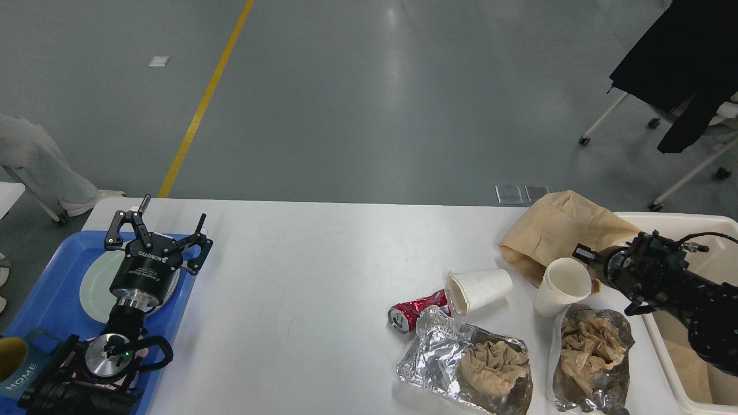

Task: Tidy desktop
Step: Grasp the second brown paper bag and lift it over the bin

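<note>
Desktop [300, 271]: white tabletop with rounded far corners, filling the near half of the view from the left edge to the right. Blue plastic tray [52, 288]: on the near left of the desktop, holding a pale green plate [95, 282]. Left gripper [164, 230]: above the far part of the tray, over the plate, both fingers spread wide with nothing between them. Mug marked HOME [17, 369]: near left corner of the tray, partly cut off. Crushed red drink can [412, 311]: lying on its side right of centre. White paper cup [478, 290]: tipped over, touching the can's far end. Second white paper cup [562, 285]: upright, just right of the first. Right gripper [583, 253]: at the upright cup's far right rim, seen end-on and dark; whether its jaws are parted or grip the cup cannot be told. Brown paper bag [553, 230]: behind the cups. Two foil wrappers [438, 357] [594, 386]: near right, each holding crumpled brown paper. Cream plastic bin [680, 369]: far right edge.
</note>
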